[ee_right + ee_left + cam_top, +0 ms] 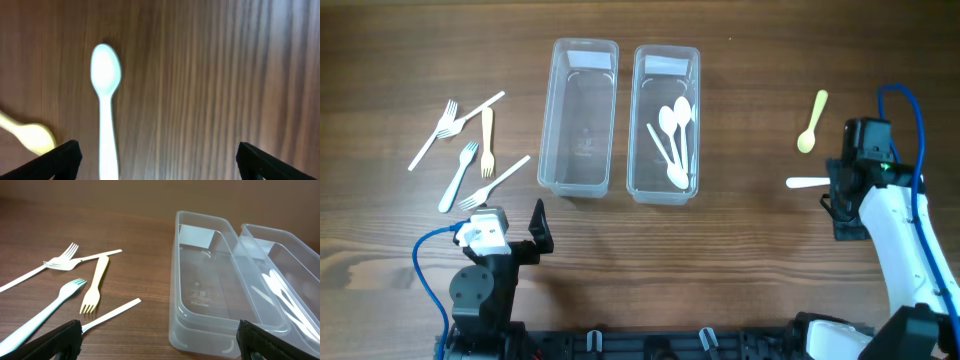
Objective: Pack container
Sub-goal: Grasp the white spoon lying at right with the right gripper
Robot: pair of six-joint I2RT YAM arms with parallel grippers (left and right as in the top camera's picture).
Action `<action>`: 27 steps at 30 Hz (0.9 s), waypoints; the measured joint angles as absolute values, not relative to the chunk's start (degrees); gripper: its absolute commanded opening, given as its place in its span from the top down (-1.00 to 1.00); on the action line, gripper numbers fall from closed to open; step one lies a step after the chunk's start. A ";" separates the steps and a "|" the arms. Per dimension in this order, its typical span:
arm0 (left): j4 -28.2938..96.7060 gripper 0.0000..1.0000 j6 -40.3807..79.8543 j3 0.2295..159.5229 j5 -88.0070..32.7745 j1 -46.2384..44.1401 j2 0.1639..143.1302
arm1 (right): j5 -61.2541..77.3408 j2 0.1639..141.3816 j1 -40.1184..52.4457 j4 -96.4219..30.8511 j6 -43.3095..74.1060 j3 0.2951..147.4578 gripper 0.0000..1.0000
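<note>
A: Where are the two clear containers?

B: Side by side at the far middle of the table (pixel 740 270); the left container (pixel 579 118) holds nothing; the right container (pixel 664 122) holds white spoons (pixel 675 140) lying loose on its floor.

A: Any writing?

B: An embossed mark (pixel 200 295) sits on the left container's floor, too faint to read; a white patch (pixel 197 235) lies at its far end, and I see no print on it.

A: And the loose cutlery?

B: The forks (pixel 470 150) lie scattered left of the containers, one of them a yellow fork (pixel 95 287); a yellow spoon (pixel 812 122) and a white spoon (pixel 105 100) lie well to the right.

A: The grippers?

B: The left gripper (pixel 159 330) hangs near the left container's near end, fingers wide apart, holding nothing; the right gripper (pixel 160 160) hovers over the white spoon, fingers also spread wide, touching nothing.
</note>
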State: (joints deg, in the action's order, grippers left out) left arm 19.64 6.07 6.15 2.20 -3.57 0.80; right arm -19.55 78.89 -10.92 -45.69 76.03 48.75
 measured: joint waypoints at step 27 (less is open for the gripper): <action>19.66 -1.00 6.07 6.15 2.20 -3.57 0.80 | -15.44 97.03 -11.57 -26.28 76.90 48.05 0.62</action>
